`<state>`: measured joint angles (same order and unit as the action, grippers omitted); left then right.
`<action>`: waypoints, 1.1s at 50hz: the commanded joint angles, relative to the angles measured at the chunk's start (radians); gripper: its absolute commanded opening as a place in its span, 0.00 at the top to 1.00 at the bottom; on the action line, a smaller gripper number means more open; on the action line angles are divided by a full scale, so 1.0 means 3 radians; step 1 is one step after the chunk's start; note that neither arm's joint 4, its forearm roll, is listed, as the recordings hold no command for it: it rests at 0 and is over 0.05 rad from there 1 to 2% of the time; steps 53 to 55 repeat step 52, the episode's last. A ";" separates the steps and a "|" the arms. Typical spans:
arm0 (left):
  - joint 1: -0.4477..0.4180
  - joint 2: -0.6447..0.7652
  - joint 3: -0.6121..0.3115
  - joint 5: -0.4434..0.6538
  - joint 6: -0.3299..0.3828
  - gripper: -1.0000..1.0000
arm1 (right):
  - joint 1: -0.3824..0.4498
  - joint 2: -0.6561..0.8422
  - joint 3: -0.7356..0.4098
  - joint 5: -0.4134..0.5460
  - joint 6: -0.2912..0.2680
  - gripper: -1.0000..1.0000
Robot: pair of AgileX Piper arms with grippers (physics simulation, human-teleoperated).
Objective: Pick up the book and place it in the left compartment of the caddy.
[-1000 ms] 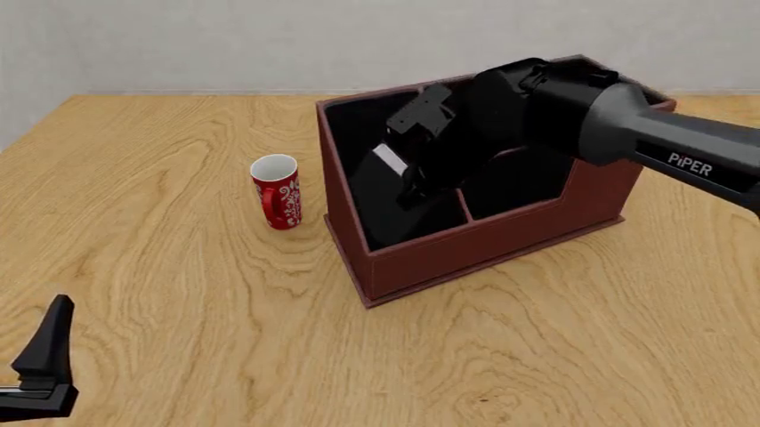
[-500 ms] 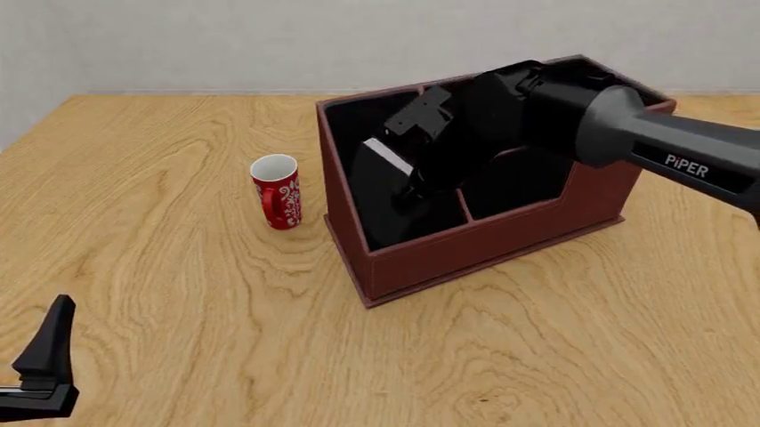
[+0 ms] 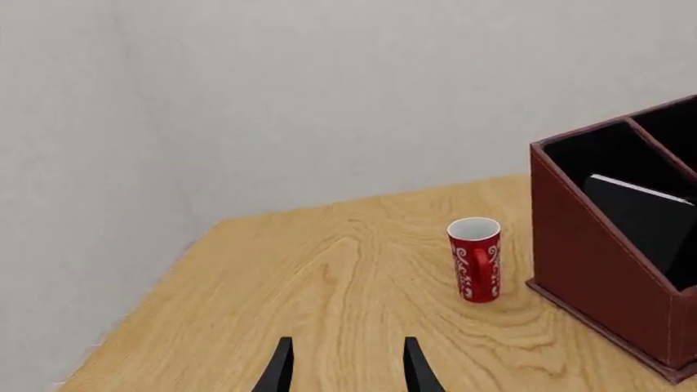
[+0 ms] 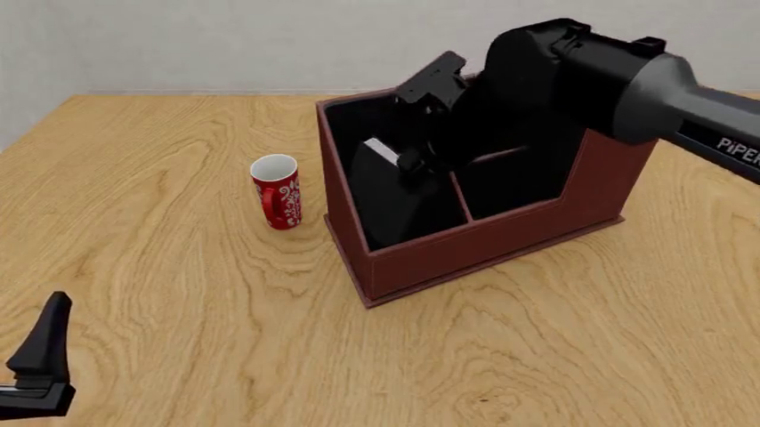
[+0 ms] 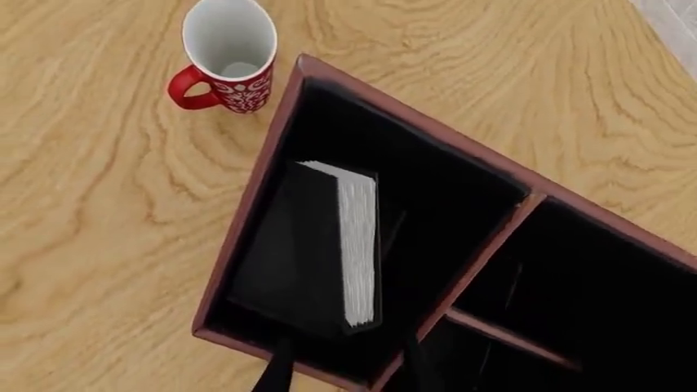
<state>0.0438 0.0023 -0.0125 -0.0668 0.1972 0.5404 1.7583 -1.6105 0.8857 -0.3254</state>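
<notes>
A: The right pincer (image 4: pixel 418 124) hangs above the caddy (image 4: pixel 475 245), over its left compartment (image 4: pixel 392 191). In the right wrist view its two fingertips (image 5: pixel 279 367) stand apart with nothing between them; it has hold of nothing.

B: And the book (image 5: pixel 310 253)?

A: Inside the caddy's left compartment, clear of the pincer. It leans tilted rather than upright, its black cover facing the caddy's outer left wall and its white page edges turned up toward the right wrist camera. From the front, only a pale strip of it (image 4: pixel 380 151) shows against the black lining.

B: Can you tell whether it touches the divider?

A: No. The interior is too dark to tell where its lower edge rests.

B: The left pincer (image 3: pixel 343 367)?

A: Far from the caddy, low at the near left corner of the surface (image 4: pixel 155 294). Its two fingertips are spread with bare wood between them, gripping nothing. In the front view only one dark finger (image 4: pixel 42 351) of it shows at the edge.

B: Anything else near the caddy?

A: A red mug (image 4: pixel 276 191) with a white pattern and white inside stands upright on the surface just beside the caddy's left wall, not touching it. The left wrist view shows the same mug (image 3: pixel 475 259) beside the caddy's corner, with the book's top edge (image 3: pixel 637 192) visible over the wall.
</notes>
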 commanded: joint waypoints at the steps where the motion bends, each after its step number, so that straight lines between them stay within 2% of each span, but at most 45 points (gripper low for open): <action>1: -0.0030 -0.0004 -0.0091 0.0012 -0.0005 0.00 | -0.0050 -0.0233 -0.0127 0.0208 -0.0061 0.00; 11: -0.0102 -0.0007 -0.0185 0.0068 -0.0009 0.00 | -0.0052 -0.0755 0.0216 0.0154 -0.0024 0.00; 14: -0.0147 -0.0007 -0.0242 0.0112 0.0005 0.00 | 0.0003 -0.0973 0.0349 0.0129 0.0081 0.00; 19: -0.0186 -0.0007 -0.0298 0.0148 0.0001 0.00 | 0.0016 -0.1245 0.0539 0.0074 0.0111 0.00; 20: -0.0212 -0.0007 -0.0327 0.0169 0.0006 0.00 | 0.0027 -0.1389 0.0591 0.0050 0.0193 0.00; 24: -0.0248 -0.0007 -0.0361 0.0191 0.0024 0.00 | 0.0027 -0.1574 0.0689 0.0011 0.0239 0.00; 27: -0.0284 -0.0007 -0.0400 0.0221 0.0031 0.00 | 0.0046 -0.1730 0.0764 -0.0010 0.0384 0.00; 29: -0.0293 -0.0007 -0.0409 0.0228 0.0033 0.00 | 0.0037 -0.1780 0.0803 -0.0025 0.0374 0.00; 31: -0.0334 -0.0007 -0.0431 0.0249 0.0034 0.00 | 0.0038 -0.1951 0.0897 -0.0068 0.0490 0.00; 33: -0.0344 -0.0007 -0.0436 0.0253 0.0032 0.00 | -0.0029 -0.2036 0.0997 -0.0123 0.0440 0.00; 35: -0.0354 -0.0007 -0.0451 0.0262 0.0005 0.00 | -0.0035 -0.2131 0.1088 -0.0187 0.0583 0.00; 37: -0.0371 -0.0007 -0.0477 0.0284 0.0007 0.00 | -0.0103 -0.2250 0.1215 -0.0281 0.0569 0.00; 39: -0.0380 -0.0007 -0.0509 0.0314 -0.0013 0.00 | -0.0077 -0.2360 0.1305 -0.0329 0.0722 0.00; 43: -0.0412 -0.0007 -0.0538 0.0342 -0.0028 0.00 | -0.0104 -0.2545 0.1480 -0.0436 0.0740 0.00; 44: -0.0445 -0.0007 -0.0562 0.0368 -0.0051 0.00 | -0.0083 -0.2629 0.1585 -0.0484 0.0826 0.00; 48: -0.0482 -0.0007 -0.0613 0.0413 -0.0082 0.00 | -0.0078 -0.2796 0.1784 -0.0585 0.0873 0.00; 51: -0.0505 -0.0007 -0.0629 0.0424 -0.0120 0.00 | -0.0054 -0.2941 0.1960 -0.0702 0.1000 0.00; 55: -0.0522 -0.0007 -0.0638 0.0431 -0.0139 0.00 | -0.0067 -0.2984 0.2004 -0.0737 0.1024 0.00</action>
